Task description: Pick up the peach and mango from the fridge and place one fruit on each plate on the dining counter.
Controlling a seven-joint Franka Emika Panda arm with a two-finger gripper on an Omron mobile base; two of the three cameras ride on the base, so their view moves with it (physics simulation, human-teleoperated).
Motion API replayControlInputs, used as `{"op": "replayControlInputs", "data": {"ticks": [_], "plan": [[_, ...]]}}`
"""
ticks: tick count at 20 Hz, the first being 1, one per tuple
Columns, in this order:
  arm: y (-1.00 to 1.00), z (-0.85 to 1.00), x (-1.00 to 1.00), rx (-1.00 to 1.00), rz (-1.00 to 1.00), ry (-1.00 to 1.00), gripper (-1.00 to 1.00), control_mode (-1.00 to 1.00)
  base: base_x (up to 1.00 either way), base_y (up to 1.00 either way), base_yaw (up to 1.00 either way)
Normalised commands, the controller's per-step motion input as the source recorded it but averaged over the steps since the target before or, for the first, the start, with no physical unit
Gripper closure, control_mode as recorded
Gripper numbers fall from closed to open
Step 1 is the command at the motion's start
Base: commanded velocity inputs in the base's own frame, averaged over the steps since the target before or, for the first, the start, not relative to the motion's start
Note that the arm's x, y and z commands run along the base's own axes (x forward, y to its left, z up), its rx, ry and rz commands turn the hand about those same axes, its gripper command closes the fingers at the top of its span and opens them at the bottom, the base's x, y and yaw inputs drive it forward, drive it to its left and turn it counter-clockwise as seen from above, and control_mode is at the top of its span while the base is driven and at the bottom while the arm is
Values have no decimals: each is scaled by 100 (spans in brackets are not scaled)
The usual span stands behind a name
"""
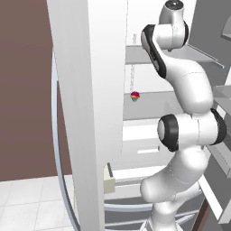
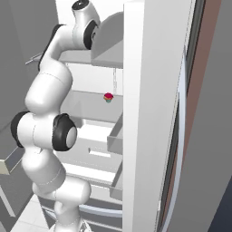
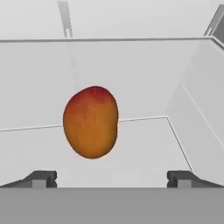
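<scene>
Resting on a white fridge shelf, the mango (image 3: 91,121) sits a little left of centre in the hand view, its top blushed red and its lower body orange. It lies between the two dark fingertips (image 3: 42,178) that rise at the lower left and lower right of that frame, and it touches neither of them. The gripper (image 3: 111,179) stands wide open with nothing in its hold, the fruit just ahead of it.

Behind the mango, the shelf's back edge runs across the frame as a thin line, and the pale inner walls of the fridge (image 1: 85,113) close in at the right.

In the left base view, a small red-topped object (image 1: 135,96) sits near the middle of the frame on a grey shelf (image 1: 153,106); too small to identify with certainty. The right base view shows the same spot (image 2: 108,97) left of centre. The white arm (image 1: 189,90) climbs from the lower right of the left base view, bending past two dark joints toward the upper shelves. The open fridge door's edge fills the left-centre of that frame, with a brown wall (image 1: 25,90) at far left and pale floor tiles (image 1: 27,203) at the lower left.
</scene>
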Motion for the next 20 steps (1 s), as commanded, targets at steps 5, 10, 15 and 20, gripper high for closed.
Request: {"op": "replayControlInputs", "data": {"ticks": [5,10,15,20], "plan": [[0,0,46,0,-1,3,-100,-100,0,0,0],[1,0,43,0,0,6,-100,-100,0,0,0],[0,0,29,0,-2,10,-100,-100,0,0,0],[0,0,1,0,-5,18,-100,-100,0,0,0]]}}
